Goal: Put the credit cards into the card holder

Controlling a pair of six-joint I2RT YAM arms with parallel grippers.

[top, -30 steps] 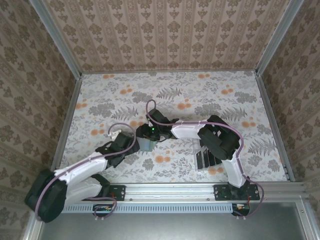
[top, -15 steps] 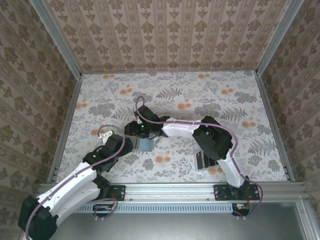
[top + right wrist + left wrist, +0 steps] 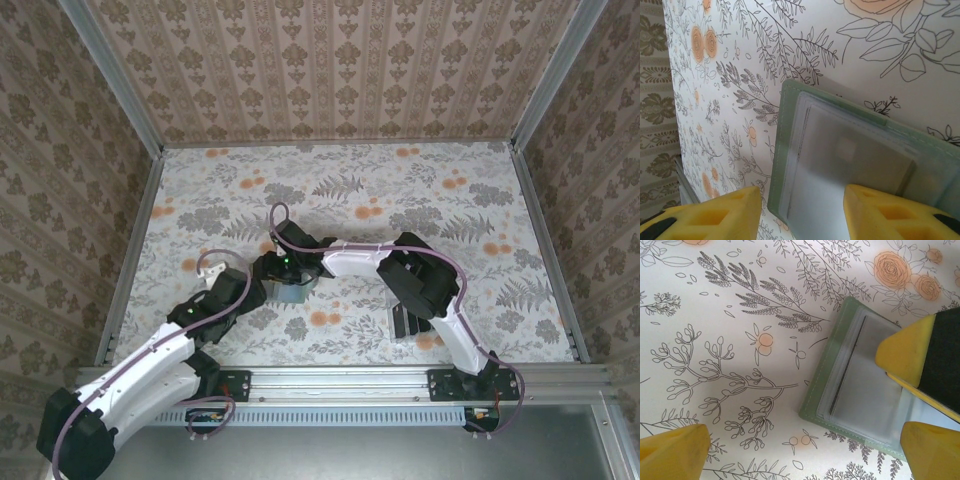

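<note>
L arm backing off, R gripper (image 3: 800, 205) moving onto the card holder (image 3: 855, 375)
L gripper (image 3: 805, 440) is hanging wide apart beside the open holder lying on the table (image 3: 715, 315). R jaws are sitting part-open over it, clamping nothing, prob. steadying it. Black cards (image 3: 408, 320) are waiting by R arm.

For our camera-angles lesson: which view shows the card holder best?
The left wrist view: the card holder lies open, its green edge and clear pocket plain, one corner under the right arm's finger. The right wrist view comes closer but crops it at the frame edge. From the top it is a small, partly hidden grey-green patch.
</note>
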